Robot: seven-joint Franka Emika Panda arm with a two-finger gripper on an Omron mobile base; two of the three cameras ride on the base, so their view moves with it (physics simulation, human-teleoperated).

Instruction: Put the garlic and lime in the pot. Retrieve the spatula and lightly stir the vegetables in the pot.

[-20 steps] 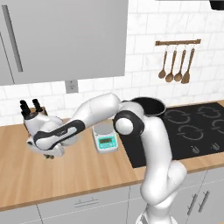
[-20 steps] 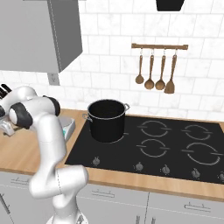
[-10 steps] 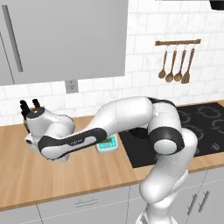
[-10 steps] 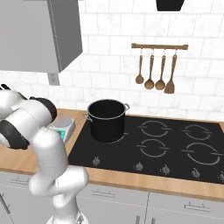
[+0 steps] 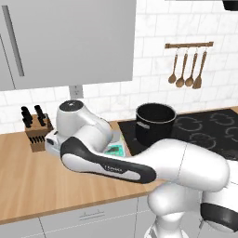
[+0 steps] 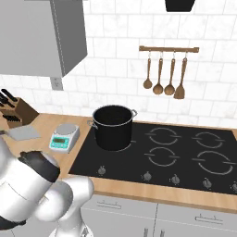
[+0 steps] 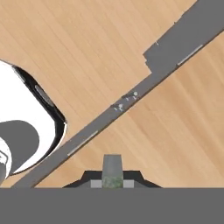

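From the left base view, the arm sweeps low across the wooden surface (image 5: 28, 186) toward the left, its wrist sitting just in front of the knife block (image 5: 36, 132). The pot (image 5: 155, 122) stands on the rear left burner of the black cooktop (image 5: 204, 135), well to the right of the wrist, with the kitchen scale (image 5: 115, 148) between them, half hidden by the arm. Open wood lies in front and to the left.

From the right base view, the spatula (image 6: 24, 133) lies flat on the surface, its light-grey blade just in front of the knife block and left of the scale; its thin handle runs off toward the left edge of the picture. The pot is well apart to the right, open at the top, with free room above its rim. Wooden utensils (image 6: 165, 78) hang on the wall rail, clear of the likely path.

In the hand view, the end effector (image 7: 113, 173) looks straight down at the wood. The spatula's long handle runs diagonally across the view just ahead of the fingertip, with the blade at the upper right. Whether the fingers are spread or closed I cannot tell. I judge that the handle has to be straddled crosswise.
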